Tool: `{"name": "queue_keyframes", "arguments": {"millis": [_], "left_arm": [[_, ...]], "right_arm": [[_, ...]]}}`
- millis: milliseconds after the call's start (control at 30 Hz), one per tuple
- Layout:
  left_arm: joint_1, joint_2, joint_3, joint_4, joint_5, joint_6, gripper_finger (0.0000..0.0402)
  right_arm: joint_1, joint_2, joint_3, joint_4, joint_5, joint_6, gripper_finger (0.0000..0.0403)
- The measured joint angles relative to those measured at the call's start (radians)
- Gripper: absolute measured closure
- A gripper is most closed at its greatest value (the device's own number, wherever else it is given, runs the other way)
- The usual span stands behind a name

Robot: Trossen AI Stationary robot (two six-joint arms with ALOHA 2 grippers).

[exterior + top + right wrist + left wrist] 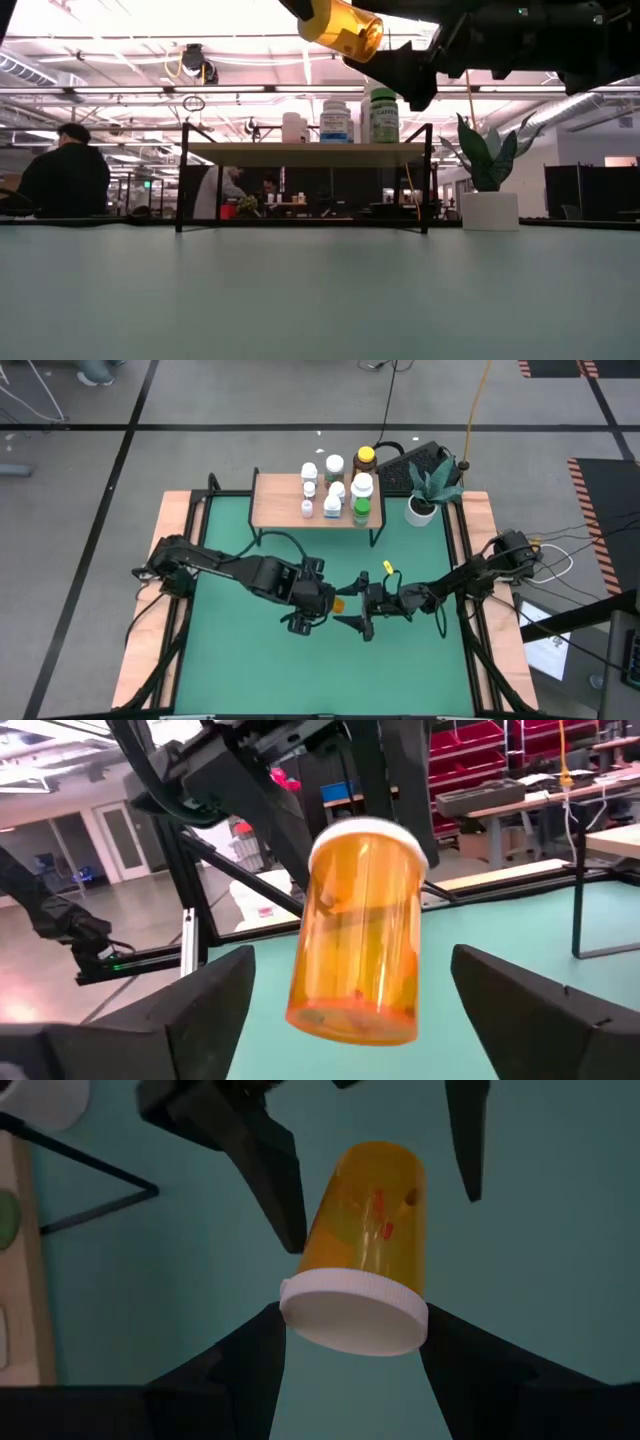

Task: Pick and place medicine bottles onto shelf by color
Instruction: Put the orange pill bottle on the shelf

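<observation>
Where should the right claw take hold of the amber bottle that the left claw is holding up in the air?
Probably on the bare amber body, near the base. The left claw is shut on the white cap end of the amber bottle, so the body points free toward the right claw, which stands open on both sides of it. Closing across the round wall from the base end looks best.

Both arms reaching inward, meeting above mid-surface. Left pincer [322, 603] clamped on a load; right pincer [352, 606] spread wide, facing it.
</observation>
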Motion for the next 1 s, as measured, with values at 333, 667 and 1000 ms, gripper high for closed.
{"name": "queue_keyframes", "arguments": {"millis": [333, 667, 1000], "left_arm": [[-0.001, 0.000, 0.000, 0.009, 0.005, -0.008, 0.0183], [-0.001, -0.001, 0.000, 0.050, 0.007, -0.036, 0.0183], [-0.011, -0.045, 0.000, 0.218, 0.009, -0.090, 0.0132]], "right_arm": [[0.000, 0.000, 0.000, 0.001, -0.030, -0.015, 0.0165], [0.006, 0.000, -0.001, 0.008, -0.031, -0.052, 0.0228], [0.047, 0.033, -0.033, 0.312, -0.071, -0.230, 0.0225]]}}
